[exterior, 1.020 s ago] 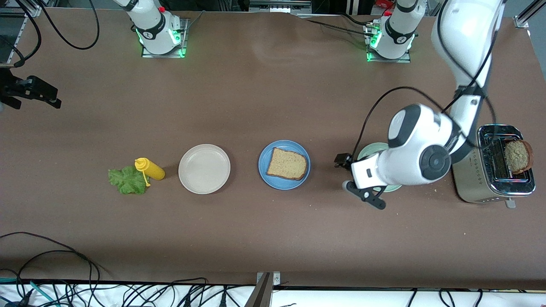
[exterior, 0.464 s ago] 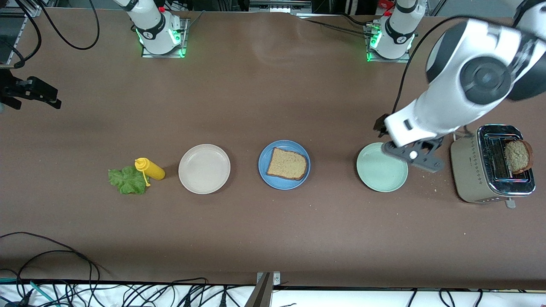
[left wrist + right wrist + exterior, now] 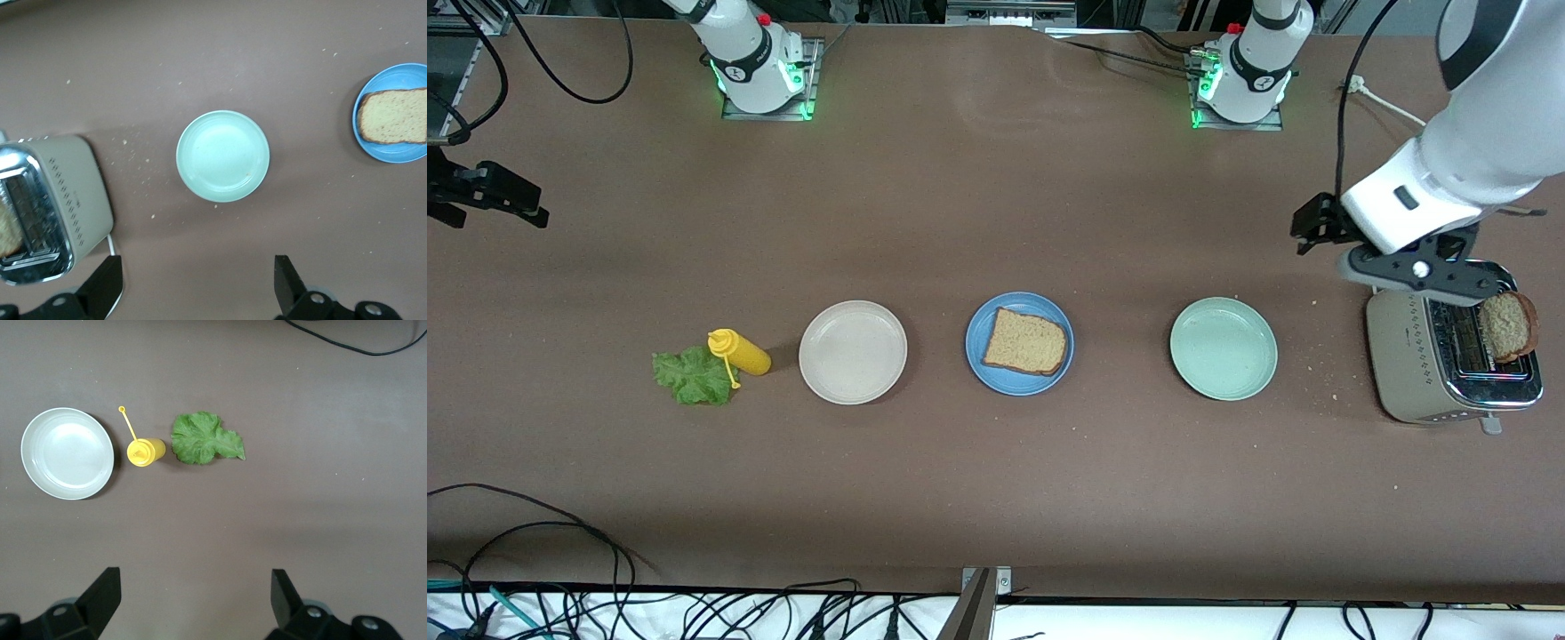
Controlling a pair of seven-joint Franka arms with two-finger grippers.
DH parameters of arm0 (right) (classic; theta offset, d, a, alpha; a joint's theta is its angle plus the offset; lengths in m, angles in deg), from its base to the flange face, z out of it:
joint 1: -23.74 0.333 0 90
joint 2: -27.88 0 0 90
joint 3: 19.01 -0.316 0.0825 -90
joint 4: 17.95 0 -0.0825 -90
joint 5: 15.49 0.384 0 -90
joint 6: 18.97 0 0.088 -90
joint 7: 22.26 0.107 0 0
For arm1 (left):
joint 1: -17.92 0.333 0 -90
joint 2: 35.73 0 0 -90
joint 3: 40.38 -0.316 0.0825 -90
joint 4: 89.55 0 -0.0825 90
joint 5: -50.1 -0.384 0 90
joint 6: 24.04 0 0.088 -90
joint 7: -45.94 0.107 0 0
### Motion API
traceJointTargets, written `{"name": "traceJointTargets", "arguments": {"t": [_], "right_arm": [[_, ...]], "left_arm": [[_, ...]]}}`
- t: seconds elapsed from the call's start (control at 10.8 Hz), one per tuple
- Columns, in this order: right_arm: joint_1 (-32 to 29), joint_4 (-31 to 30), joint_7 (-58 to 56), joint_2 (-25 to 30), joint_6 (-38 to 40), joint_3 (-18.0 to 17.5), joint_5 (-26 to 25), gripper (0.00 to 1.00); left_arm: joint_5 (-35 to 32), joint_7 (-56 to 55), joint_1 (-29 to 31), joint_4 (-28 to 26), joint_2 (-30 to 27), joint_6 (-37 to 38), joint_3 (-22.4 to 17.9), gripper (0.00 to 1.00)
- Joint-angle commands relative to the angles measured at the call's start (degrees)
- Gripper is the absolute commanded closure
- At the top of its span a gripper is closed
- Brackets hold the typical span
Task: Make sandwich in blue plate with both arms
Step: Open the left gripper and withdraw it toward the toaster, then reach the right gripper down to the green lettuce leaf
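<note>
On the desk (image 3: 978, 204), mid-row, sits the blue plate (image 3: 1019, 343) with one slice of bread (image 3: 1024, 341) lying flat in it. No lettuce or second slice on it yet.

Row along the desk, from the right arm's end to the left arm's end: lettuce leaf (image 3: 692, 376), yellow squeeze bottle (image 3: 739, 352) touching the leaf's edge, beige plate (image 3: 853, 352), blue plate, pale green plate (image 3: 1224, 348), toaster (image 3: 1454, 354). Second slice of bread (image 3: 1508, 325) stands in the toaster slot, top protruding.

Left gripper (image 3: 1423, 271): raised over the toaster's edge nearest the arm bases, fingers (image 3: 288, 283) spread wide, nothing between them.

Right gripper (image 3: 485, 191): raised at the right arm's end of the desk, waiting, fingers (image 3: 283, 595) wide apart, holding nothing. Its wrist view looks down on the leaf, bottle and beige plate.
</note>
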Motion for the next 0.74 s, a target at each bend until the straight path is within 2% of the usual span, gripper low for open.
{"name": "traceJointTargets", "arguments": {"t": [0.0,0.09,0.37,0.65], "right_arm": [[0.0,0.8,0.3,-2.8,0.7,0.5,0.9,0.0],[-0.1,0.4,-0.7,-3.4,1.1,0.6,0.7,0.0],[-0.2,0.8,-0.9,-8.7,-0.6,0.6,3.2,0.0],[-0.2,1.0,-2.7,-16.8,-9.4,0.5,3.5,0.0]], "left_arm": [[1.5,0.4,2.4,-12.4,-9.5,-5.5,-0.6,0.0],[4.0,2.2,1.8,-14.7,-10.9,-8.5,-3.3,0.0],[4.7,4.2,1.3,-20.9,-14.5,-13.5,-4.8,0.0],[9.6,4.2,2.9,-19.6,-12.9,-10.9,-5.5,0.0]]}}
